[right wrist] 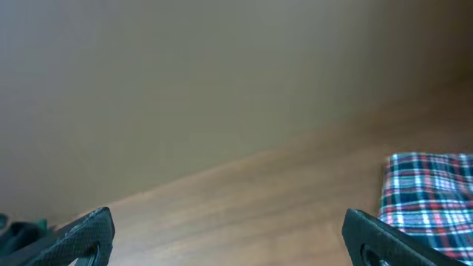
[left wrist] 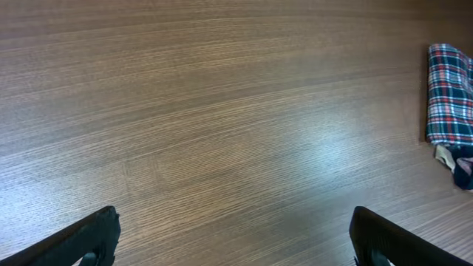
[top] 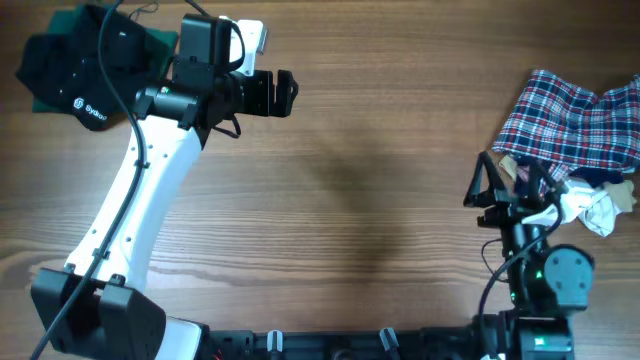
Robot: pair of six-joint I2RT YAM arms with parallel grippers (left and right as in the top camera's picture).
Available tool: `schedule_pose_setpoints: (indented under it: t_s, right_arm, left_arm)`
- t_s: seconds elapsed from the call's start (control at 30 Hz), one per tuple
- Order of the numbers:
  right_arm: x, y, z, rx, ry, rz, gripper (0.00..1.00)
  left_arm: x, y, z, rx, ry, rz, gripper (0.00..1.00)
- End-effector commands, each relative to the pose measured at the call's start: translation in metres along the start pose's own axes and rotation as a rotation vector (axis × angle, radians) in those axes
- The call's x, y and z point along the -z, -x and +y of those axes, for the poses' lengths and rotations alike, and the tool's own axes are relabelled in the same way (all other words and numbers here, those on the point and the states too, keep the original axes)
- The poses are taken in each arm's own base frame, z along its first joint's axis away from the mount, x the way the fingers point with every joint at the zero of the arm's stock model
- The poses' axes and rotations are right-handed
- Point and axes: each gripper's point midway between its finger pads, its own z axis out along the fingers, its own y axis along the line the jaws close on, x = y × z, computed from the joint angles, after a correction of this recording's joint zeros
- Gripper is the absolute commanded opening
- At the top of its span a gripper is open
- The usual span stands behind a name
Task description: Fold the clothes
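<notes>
Looking across the desk (top: 380, 180), we see no garment laid out for folding yet. The black shirt (top: 65, 75) sits bunched in the far left corner on top of the green garment (top: 162, 40). The plaid shirt (top: 580, 120) lies rumpled against the right edge, with a crumpled white cloth (top: 600, 212) just beside it.

The left end effector (top: 290, 93) hangs over bare wood near the far edge, its jaws wide and holding nothing. The right end effector (top: 478, 182) is just as wide and empty, close to the plaid shirt's near side.

We judge the main risk to be a messy pick. The plaid shirt is heaped, so a pinch could take several layers or catch the white cloth as well. Since it lies at the desk's right edge, a sideways drag could spill it over. On the left, the arm's cable (top: 103, 55) crosses above the black shirt and might snag it.
</notes>
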Motion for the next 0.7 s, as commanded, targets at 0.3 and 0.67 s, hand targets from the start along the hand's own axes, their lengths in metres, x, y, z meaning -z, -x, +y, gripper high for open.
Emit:
schedule_pose_setpoints:
  t_s: [0.3,0.67]
  right_arm:
    - [0.016,-0.021,0.006,0.058,0.110,-0.084,1.00]
    - [0.015,-0.042,0.009,0.116,0.179,-0.098,1.00]
  left_arm:
    - [-0.003,-0.002,0.002,0.012,0.006,0.007,1.00]
    - [-0.003,-0.002,0.002,0.012,0.007,0.007,1.00]
